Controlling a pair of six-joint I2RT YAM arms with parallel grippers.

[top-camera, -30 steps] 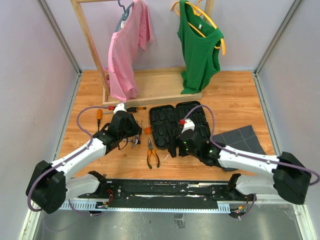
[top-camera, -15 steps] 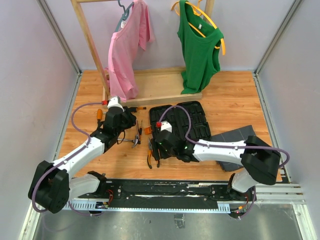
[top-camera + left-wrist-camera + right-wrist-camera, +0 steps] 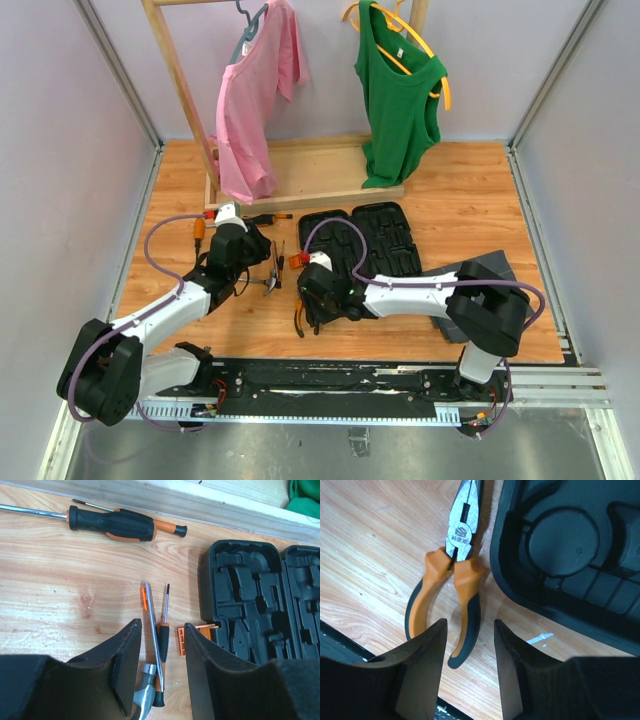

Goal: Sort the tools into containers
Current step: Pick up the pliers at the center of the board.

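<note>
The orange-handled pliers lie shut on the wooden floor just left of the black tool case. My right gripper is open, and the tip of the pliers' right handle lies between its fingers. From above, the right gripper covers most of the pliers, in front of the open case. My left gripper is open near a silver hammer head, a small screwdriver and a thin metal rod. From above, the left gripper hangs just behind and left of the hammer head.
A large black-and-orange screwdriver lies by the wooden rack base. Another orange-handled tool lies at the far left. An orange latch piece sits beside the case. A dark grey tray lies to the right.
My right arm has swung left from the case to the pliers, and its jaws have narrowed. The left gripper has drawn back a little from the hammer.
</note>
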